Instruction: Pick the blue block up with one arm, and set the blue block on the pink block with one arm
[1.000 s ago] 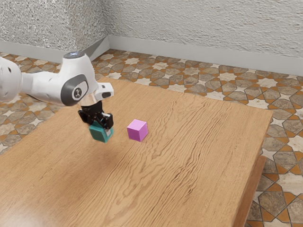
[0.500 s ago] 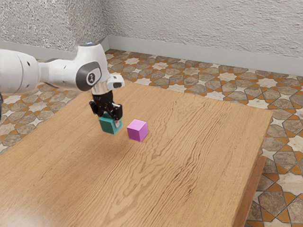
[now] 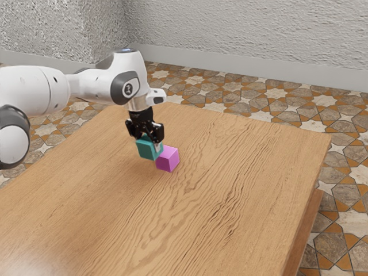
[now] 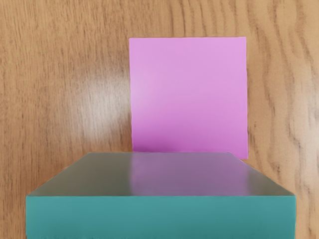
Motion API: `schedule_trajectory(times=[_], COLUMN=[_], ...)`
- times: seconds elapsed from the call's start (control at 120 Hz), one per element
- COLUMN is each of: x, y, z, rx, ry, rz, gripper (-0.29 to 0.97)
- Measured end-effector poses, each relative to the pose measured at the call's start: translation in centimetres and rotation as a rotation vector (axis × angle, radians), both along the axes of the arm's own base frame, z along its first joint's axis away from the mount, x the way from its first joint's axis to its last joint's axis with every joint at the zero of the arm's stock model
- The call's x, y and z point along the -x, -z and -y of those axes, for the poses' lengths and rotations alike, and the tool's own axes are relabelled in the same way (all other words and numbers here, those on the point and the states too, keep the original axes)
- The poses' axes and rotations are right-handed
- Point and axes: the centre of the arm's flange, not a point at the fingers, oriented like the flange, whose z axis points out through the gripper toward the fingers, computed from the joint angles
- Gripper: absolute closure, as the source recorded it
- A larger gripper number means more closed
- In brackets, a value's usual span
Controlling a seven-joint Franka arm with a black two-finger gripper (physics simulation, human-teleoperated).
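Wooden desk, grained top, standing on star-patterned tile floor; rough grey wall running behind the desk, pale skirting lining its foot.

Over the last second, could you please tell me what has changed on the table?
The end effector, shut on the teal block throughout, carried it toward the exterior view's right, from well short of the pink block to close beside it, not yet over it. The pink block stayed where it was on the wooden table.
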Motion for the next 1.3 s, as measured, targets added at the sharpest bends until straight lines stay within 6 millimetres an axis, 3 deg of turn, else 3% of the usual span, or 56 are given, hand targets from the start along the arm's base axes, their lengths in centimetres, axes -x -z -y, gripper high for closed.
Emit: schedule_trajectory(times=[0.183,0.383,0.55,0.683,0.942,1.3], x=[-1.7,-2.7,-3.8,-4.7,-4.7,-5.0], y=[-0.6,0.5,-0.5,-0.3,0.4,1.1], z=[0.1,0.3,0.0,0.4,1.7,1.8], rx=[0.004,0.008,0.007,0.008,-0.002,-0.022], ry=[-0.028,-0.047,-0.064,-0.061,-0.044,-0.009], rz=[0.01,-0.012,0.007,0.002,-0.03,-0.032], gripper=[0.29,0.3,0.29,0.29,0.29,0.29])
